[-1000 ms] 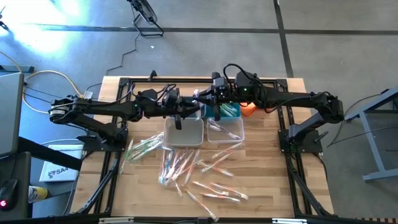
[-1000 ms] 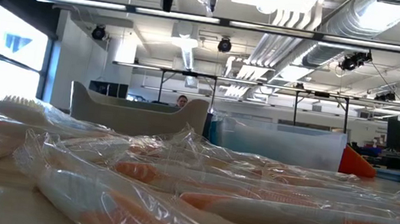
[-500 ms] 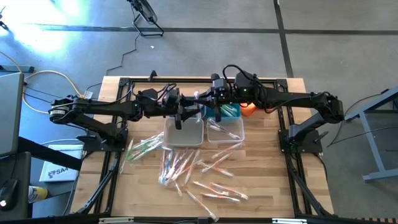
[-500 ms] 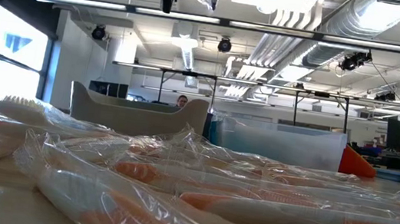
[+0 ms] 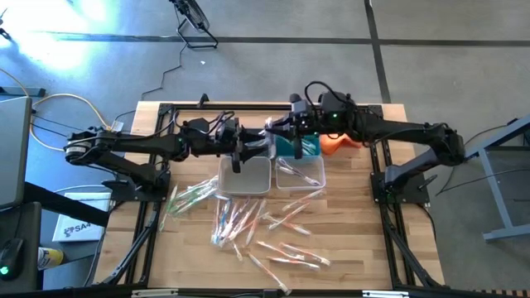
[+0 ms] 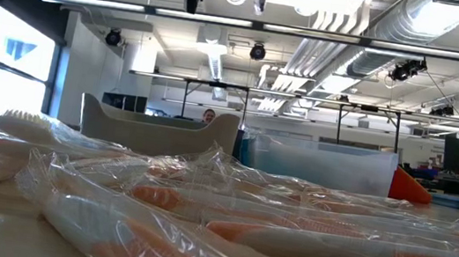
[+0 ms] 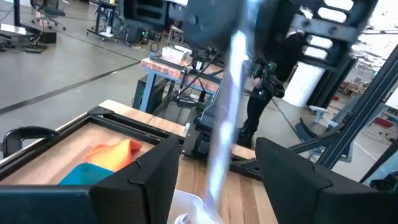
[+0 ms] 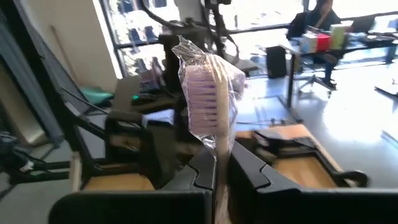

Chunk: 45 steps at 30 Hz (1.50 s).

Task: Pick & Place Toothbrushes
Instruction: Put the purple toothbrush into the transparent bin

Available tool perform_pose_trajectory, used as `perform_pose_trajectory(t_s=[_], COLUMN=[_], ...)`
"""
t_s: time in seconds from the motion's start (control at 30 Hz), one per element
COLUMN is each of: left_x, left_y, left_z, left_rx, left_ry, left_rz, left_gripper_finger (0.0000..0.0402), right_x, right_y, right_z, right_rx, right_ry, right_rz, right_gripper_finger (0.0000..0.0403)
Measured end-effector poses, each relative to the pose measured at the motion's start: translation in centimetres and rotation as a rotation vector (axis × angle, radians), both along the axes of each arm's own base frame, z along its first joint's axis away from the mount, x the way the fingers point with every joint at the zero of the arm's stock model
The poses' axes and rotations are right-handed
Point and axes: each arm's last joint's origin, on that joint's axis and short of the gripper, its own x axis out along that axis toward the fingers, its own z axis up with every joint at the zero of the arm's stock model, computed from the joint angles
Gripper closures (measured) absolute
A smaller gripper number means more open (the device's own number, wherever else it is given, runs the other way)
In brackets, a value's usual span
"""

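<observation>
No text reads clearly; a white sheet [image 5: 73,229] beside the table (on the floor) bears an illegible dark mark.

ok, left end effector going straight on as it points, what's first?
Probably the wrapped toothbrush clamped in the right end effector, just ahead of the left end effector's open fingers; depth unclear.

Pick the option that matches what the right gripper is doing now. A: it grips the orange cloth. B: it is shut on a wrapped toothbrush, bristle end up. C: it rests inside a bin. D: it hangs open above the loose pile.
B: in the right wrist view the right gripper is closed on a wrapped toothbrush whose bristle end stands up above the fingers.
</observation>
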Motion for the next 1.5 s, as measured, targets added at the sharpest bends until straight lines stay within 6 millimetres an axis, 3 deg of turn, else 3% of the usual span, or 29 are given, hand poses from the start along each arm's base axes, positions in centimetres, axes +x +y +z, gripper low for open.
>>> perform_pose_trajectory(t_s=[0.27, 0.57, 0.93, 1.17, 1.5], left_x=[-1.8, -3.5, -3.5, -3.5, -3.5], left_y=[-0.2, -0.4, -0.4, -0.5, -0.5], left_z=[1.1, 2.2, 1.9, 1.8, 1.8], left_rx=[0.021, 0.025, 0.021, 0.020, 0.020], left_ry=[0.011, 0.008, 0.038, 0.046, 0.047], left_rz=[0.003, 0.005, 0.007, 0.007, 0.006], left_gripper_finger=[0.0192, 0.0192, 0.0192, 0.0192, 0.0192], right_x=[-3.9, -5.5, -3.8, -2.3, 0.1], right_y=[-0.8, -0.7, -1.3, -1.4, -1.0], right_z=[0.9, -1.1, -5.3, -10.0, -14.4], right_rx=[0.019, 0.044, 0.012, -0.035, -0.180], right_ry=[0.127, 0.395, 0.633, 0.770, 0.821], right_rz=[-0.058, -0.120, -0.148, 0.010, 0.322], right_gripper_finger=[0.0393, 0.0393, 0.0393, 0.0393, 0.0393])
